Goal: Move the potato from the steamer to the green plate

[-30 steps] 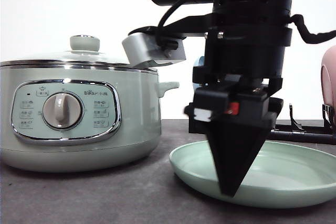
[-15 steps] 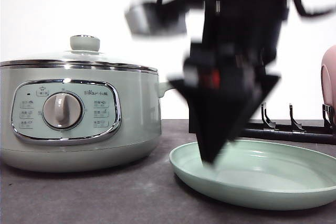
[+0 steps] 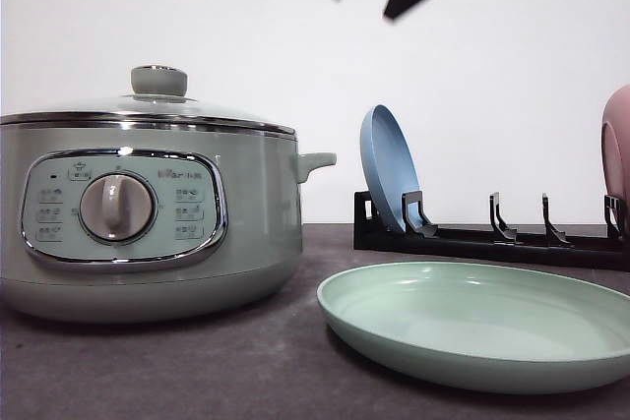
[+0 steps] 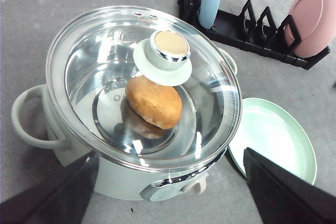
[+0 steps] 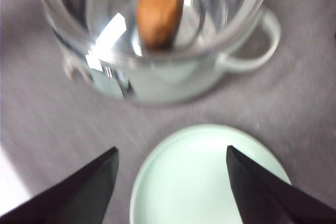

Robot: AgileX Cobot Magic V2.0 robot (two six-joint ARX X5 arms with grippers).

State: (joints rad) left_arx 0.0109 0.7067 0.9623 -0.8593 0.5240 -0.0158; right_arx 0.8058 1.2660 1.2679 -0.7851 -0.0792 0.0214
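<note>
Potato (image 4: 154, 102) inside lidded steamer (image 4: 136, 108), well apart from both grippers. Left gripper (image 4: 168, 192) and right gripper (image 5: 170, 182): jaws wide apart, empty, the right above the green plate (image 5: 210, 182).

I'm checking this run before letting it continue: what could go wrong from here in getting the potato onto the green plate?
The glass lid is on the steamer, with the potato under it; reaching in without lifting it would hit glass.

The knob is small and smooth, so the open left gripper may slip off it.

The green plate lies close beside the steamer, and the rack stands just behind, leaving little room to set the lid down.
</note>
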